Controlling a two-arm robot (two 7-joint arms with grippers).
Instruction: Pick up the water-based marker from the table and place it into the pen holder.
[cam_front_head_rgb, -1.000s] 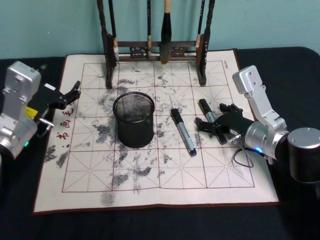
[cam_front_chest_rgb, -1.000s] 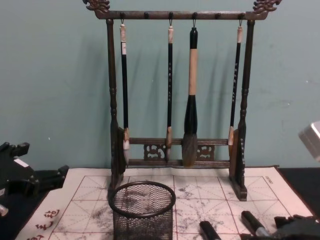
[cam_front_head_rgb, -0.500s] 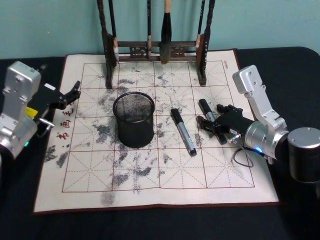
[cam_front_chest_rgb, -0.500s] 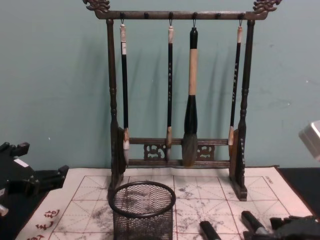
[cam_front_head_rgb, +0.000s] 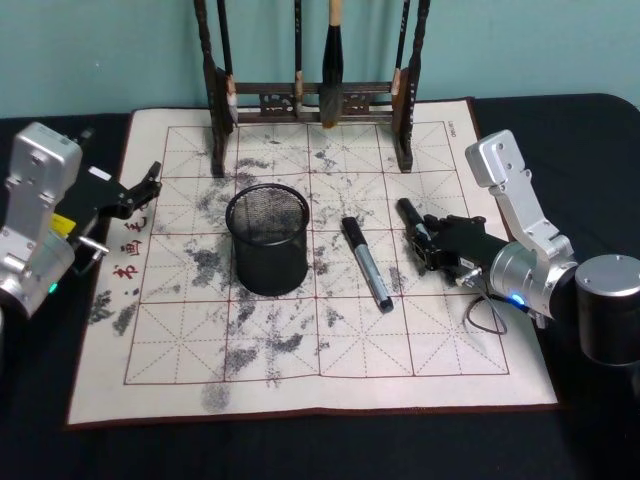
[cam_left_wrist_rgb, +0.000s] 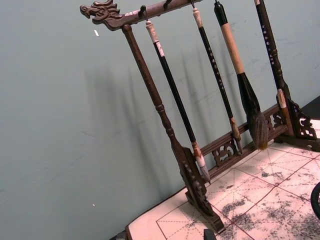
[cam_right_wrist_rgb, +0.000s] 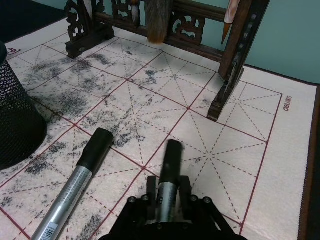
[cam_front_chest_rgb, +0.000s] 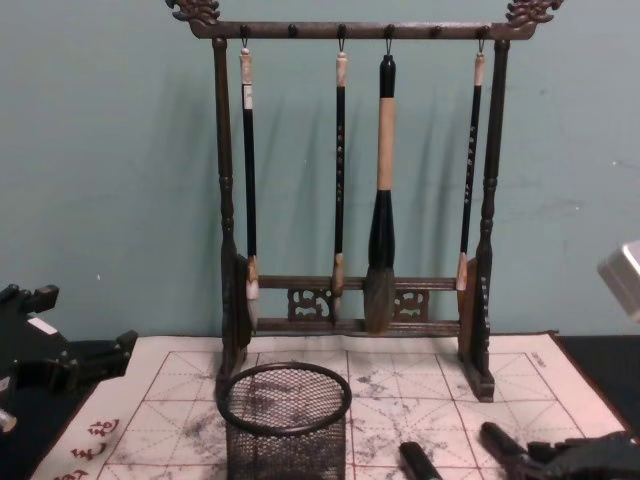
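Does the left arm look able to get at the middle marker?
Probably not directly: the pen holder stands between the left gripper and the middle marker, so it must go over or around. The right gripper, shut on the other marker, sits nearer.

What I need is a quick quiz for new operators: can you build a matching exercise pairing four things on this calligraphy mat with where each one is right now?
Things:
1. pen holder
2. middle marker
3. right-hand marker
4. large brush

Places:
A. hangs from the brush rack
B. clamped in the right tool
C. stands upright on the mat
D. lies free between the pen holder and the right tool

Pairs: 1-C, 2-D, 3-B, 4-A.

The left tool is parked at the mat's left edge.
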